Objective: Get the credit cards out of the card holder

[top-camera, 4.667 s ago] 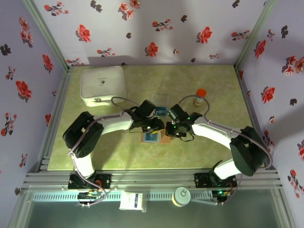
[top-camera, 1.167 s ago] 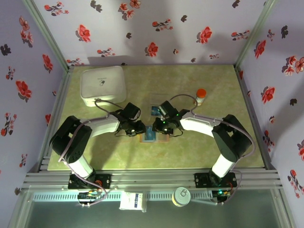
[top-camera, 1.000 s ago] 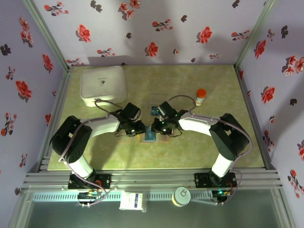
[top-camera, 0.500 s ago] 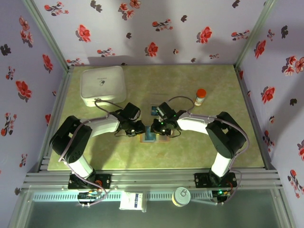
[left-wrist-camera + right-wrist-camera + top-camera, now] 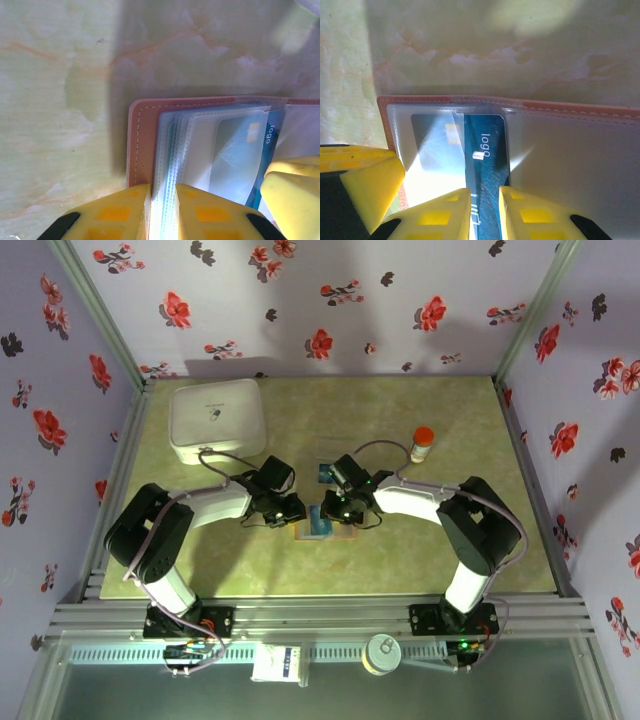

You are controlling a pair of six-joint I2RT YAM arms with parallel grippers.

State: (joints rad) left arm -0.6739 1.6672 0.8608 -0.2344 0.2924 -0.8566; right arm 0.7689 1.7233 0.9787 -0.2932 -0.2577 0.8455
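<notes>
The green marbled table carries a white square box at its far left and a small orange-capped bottle toward the far right. Near the middle, between the two arms, the brown card holder lies open. The left gripper, jaws narrow, is part open over the edge of its clear sleeves. The right gripper is narrowly open over a dark blue credit card, part of which lies under a sleeve.
</notes>
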